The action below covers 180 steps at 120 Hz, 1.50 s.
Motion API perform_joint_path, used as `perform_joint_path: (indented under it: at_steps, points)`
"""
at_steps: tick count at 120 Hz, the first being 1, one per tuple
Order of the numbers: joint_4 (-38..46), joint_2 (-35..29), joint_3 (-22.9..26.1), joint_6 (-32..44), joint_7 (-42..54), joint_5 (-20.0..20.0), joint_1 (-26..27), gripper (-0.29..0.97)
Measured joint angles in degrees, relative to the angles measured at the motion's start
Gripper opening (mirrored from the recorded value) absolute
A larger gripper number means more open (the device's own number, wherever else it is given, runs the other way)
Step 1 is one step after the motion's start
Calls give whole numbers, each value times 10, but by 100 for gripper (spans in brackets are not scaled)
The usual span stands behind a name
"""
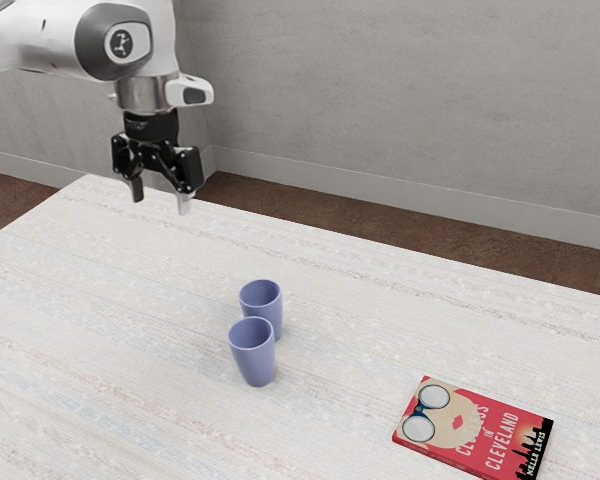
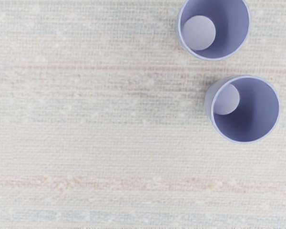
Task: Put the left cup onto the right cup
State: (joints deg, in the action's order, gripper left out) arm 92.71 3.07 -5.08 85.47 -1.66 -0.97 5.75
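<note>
Book cover reads "CLEVELAND" (near cup, far cup blank); pincer spread.

- Two cups are set upright on the desk, near its middle, just beside each other.
- The nearer cup is placed before the farther cup and slightly toward the exterior view's left; whether they touch cannot be told.
- A book is laid flat on the desk, toward the exterior view's right of the cups and nearer the front, well apart from them.
- The claw is held above the desk, behind the cups and toward the exterior view's left, well apart from both.
</note>
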Motion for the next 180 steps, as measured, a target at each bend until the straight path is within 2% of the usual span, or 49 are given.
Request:
perform_joint_path:
  at_steps: [14,41,71,123,162,180]
  points:
    - [-9,11,0,-2,-5,2,2,68]
    - [-108,127,1,-2,-12,2,0,68]
    - [-51,175,7,69,-17,7,6,68]
    - [60,161,22,217,-21,21,10,68]
    - [91,128,21,256,-21,25,2,68]
    - [61,158,24,262,-19,24,2,68]
